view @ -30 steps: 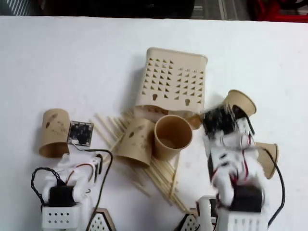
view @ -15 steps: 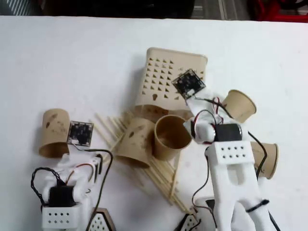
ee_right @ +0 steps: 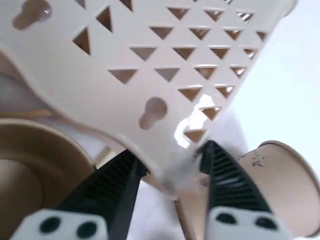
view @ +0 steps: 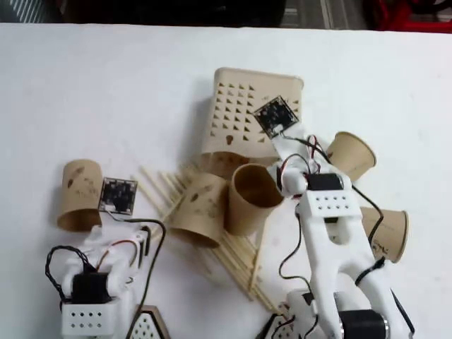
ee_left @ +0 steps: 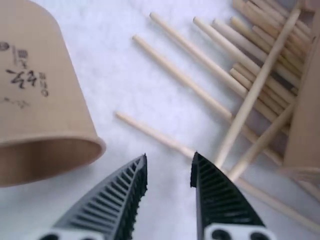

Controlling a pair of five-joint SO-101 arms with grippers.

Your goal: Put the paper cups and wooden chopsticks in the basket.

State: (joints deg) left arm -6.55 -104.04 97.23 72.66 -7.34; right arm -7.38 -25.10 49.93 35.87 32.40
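Right claw (ee_right: 171, 152) part-open, astride near-right edge of tipped basket (view: 240, 113); left claw (ee_left: 169, 156) narrow-gapped over chopsticks (ee_left: 215, 60).

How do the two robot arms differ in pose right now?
The left arm sits folded close to its base; the right arm is stretched out to the basket. The left gripper hangs over bare table beside loose chopsticks and a cup; the right gripper straddles the basket's edge. Both grippers are open.
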